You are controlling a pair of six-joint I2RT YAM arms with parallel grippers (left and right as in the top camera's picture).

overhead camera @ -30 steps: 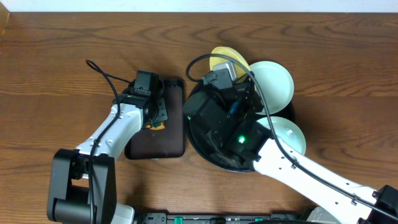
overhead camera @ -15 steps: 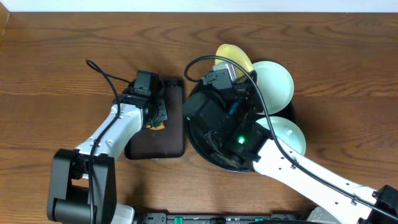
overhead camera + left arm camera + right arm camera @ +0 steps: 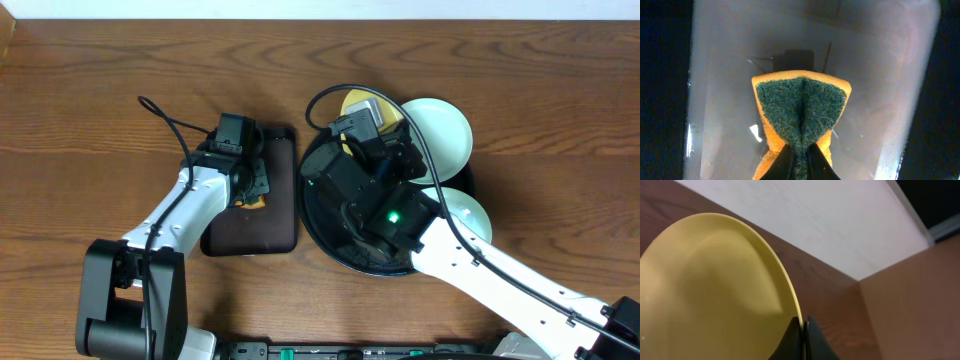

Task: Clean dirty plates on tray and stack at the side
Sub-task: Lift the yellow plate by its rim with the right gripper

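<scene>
Above wooden table, round glossy pale-yellow plate

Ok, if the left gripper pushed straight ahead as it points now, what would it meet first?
The left gripper, shut on the sponge, points at the glossy floor of the rectangular tray. The sponge would likely press onto that floor first; the gap between them is unclear.

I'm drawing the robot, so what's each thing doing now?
yellow plate: tilted, rim pinched by right gripper.
sponge: folded, pinched by left gripper.
far mint plate: lying free, ungripped.
near mint plate: lying free, ungripped.
round black tray: flat, partly hidden.
rectangular tray: flat, below the sponge.
</scene>
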